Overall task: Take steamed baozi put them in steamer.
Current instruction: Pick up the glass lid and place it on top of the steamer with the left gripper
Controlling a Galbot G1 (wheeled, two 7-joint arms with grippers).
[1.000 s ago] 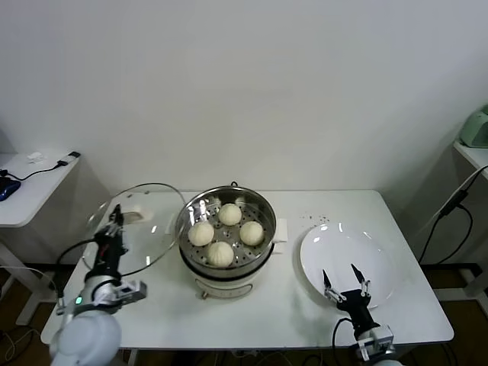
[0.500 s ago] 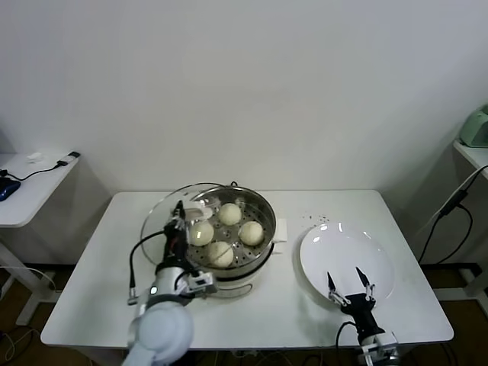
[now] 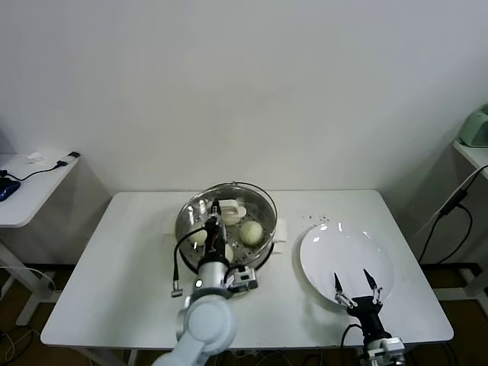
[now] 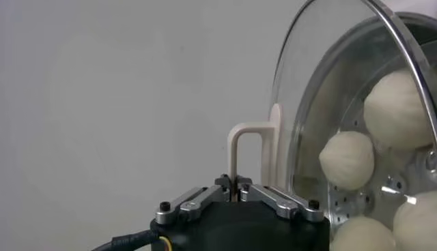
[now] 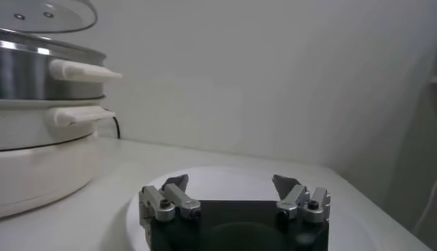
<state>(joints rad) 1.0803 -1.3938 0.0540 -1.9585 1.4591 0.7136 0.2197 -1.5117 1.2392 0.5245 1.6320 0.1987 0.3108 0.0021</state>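
Observation:
The steel steamer stands mid-table on its white base. Several cream-white baozi lie on its perforated tray; the left wrist view shows them through the glass. My left gripper is shut on the white handle of the round glass lid and holds the lid tilted just above the steamer's mouth, covering most of it. The arm and lid hide part of the buns. My right gripper is open and empty, low over the front edge of the white plate.
The white plate lies right of the steamer and holds nothing. The right wrist view shows the steamer with its side handles and the lid above it. A side desk stands at far left.
My left gripper has carried the glass lid from the table's left side rightward until it sits over the steamer. My right gripper has drawn back slightly toward the table's front edge.

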